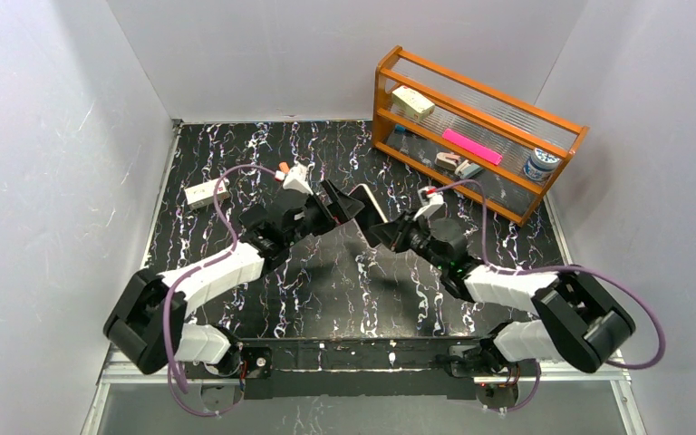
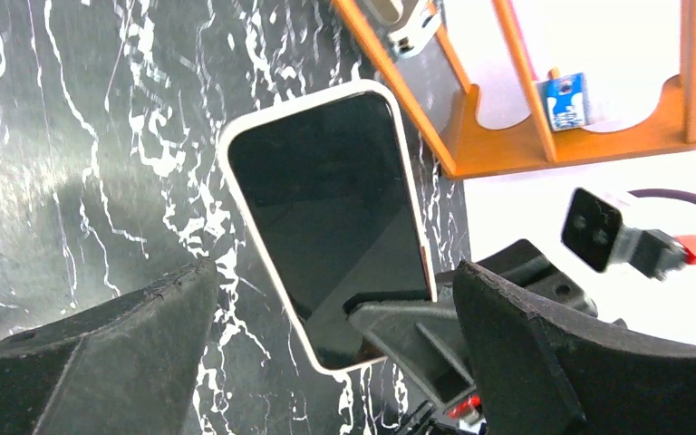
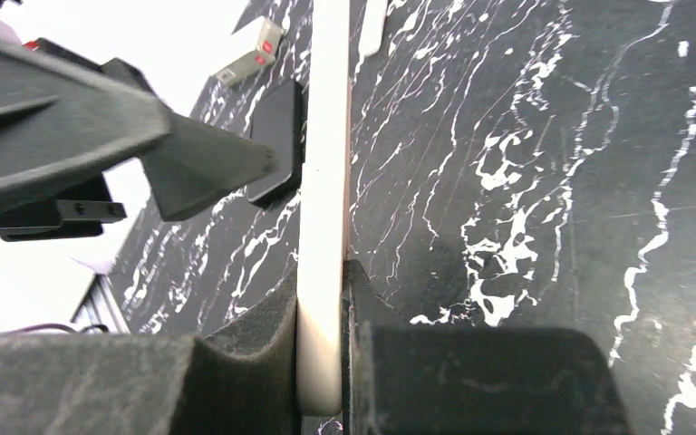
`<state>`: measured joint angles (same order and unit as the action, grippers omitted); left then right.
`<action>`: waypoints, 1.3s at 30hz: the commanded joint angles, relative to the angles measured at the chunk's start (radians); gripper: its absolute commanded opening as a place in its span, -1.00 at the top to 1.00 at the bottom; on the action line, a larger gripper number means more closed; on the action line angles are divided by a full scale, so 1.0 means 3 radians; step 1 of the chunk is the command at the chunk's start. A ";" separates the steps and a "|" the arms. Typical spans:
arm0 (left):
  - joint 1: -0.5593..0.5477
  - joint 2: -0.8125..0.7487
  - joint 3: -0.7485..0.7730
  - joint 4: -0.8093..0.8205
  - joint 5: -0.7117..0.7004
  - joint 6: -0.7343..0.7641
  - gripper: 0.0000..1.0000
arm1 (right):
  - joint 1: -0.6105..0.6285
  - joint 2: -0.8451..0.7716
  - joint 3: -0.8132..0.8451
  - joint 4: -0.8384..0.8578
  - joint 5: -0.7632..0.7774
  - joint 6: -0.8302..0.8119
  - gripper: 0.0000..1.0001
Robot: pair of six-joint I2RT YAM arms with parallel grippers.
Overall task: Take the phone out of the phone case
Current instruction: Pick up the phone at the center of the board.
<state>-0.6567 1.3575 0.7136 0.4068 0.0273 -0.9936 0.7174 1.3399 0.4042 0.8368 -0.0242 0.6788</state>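
The phone (image 2: pixel 326 217) has a black screen and sits in a white case (image 2: pixel 263 263). It is held off the table between my two arms in the top view (image 1: pixel 368 199). My right gripper (image 3: pixel 322 349) is shut on the phone's lower end, one finger on each flat side. The case shows edge-on in the right wrist view (image 3: pixel 323 181). My left gripper (image 2: pixel 335 362) is open, its fingers (image 2: pixel 100 353) spread wide and facing the screen. Neither left fingertip (image 3: pixel 275 145) lies against the phone's flat side. In the top view the left gripper (image 1: pixel 337 208) is left of the phone and the right gripper (image 1: pixel 388 234) is right of it.
An orange wooden rack (image 1: pixel 471 163) with small items on its shelves stands at the back right, close behind the phone. A white block (image 1: pixel 207 193) lies at the back left. White walls close in the black marbled table (image 1: pixel 326 290).
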 commanded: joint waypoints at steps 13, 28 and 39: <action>0.0146 -0.0161 -0.0227 0.1204 0.0710 0.0289 -0.80 | -0.0609 -0.0849 -0.0420 0.1057 -0.0891 0.1119 0.97; 0.0169 0.0184 -0.0200 0.2258 0.1402 -0.0350 -0.63 | -0.0616 -0.0562 -0.0254 0.1762 -0.1286 0.1841 0.97; 0.0144 0.0182 -0.0221 0.2420 0.1382 -0.0490 0.41 | -0.0598 -0.0276 -0.0169 0.1999 -0.1443 0.2006 0.97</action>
<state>-0.6083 1.4216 0.6411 1.0683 0.4263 -1.1294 0.5362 1.2495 0.2871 1.2755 -0.4316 1.2503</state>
